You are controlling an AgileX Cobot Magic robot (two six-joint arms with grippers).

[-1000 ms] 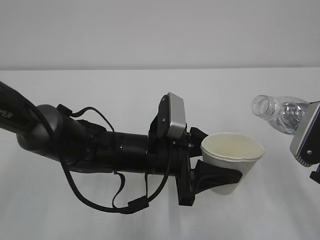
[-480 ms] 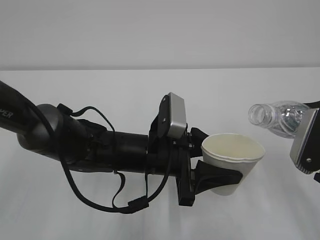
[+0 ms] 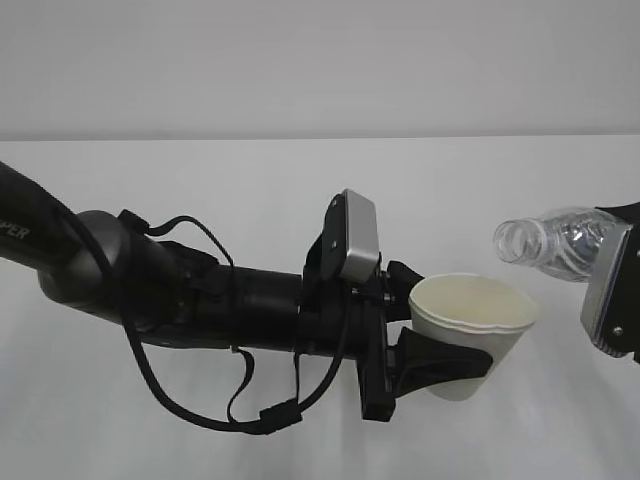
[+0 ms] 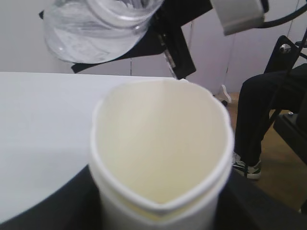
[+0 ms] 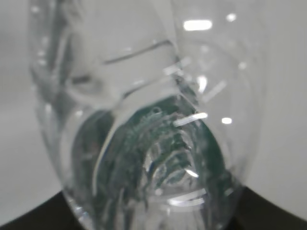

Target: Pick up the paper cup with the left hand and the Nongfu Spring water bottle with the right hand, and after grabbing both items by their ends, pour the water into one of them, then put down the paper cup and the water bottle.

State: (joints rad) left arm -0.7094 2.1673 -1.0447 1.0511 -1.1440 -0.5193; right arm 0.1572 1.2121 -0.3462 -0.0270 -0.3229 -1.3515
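The left hand [image 3: 440,365] held the paper cup [image 3: 470,335] above the white worktop [image 3: 250,200], near the middle of the scene. Its jaws were clenched on the lower part of the cup, and the rim was pressed into a pointed oval shape. I judge the cup to be light and soft, so a strong grip deforms it; the low hold near the base, where the paper is stiffer, seems the better place.

The right hand [image 3: 615,300] was at the right edge and carried the Nongfu Spring water bottle [image 3: 550,240], tilted with its open neck toward the left, higher than the cup and a little to the right of its rim. Its jaws were not visible clearly, but they appeared to grasp the bottle at its bottom end. The thin ribbed plastic probably is smooth and bends easily.

The left wrist view showed the cup's inside [image 4: 160,143], cream-coloured and apparently dry, with the bottle [image 4: 96,24] above its far left side; the exterior view could not show this depth. The right wrist view looked through the bottle [image 5: 148,134] from behind, and a dark greenish tint appeared there. The water I could not distinguish in any view.
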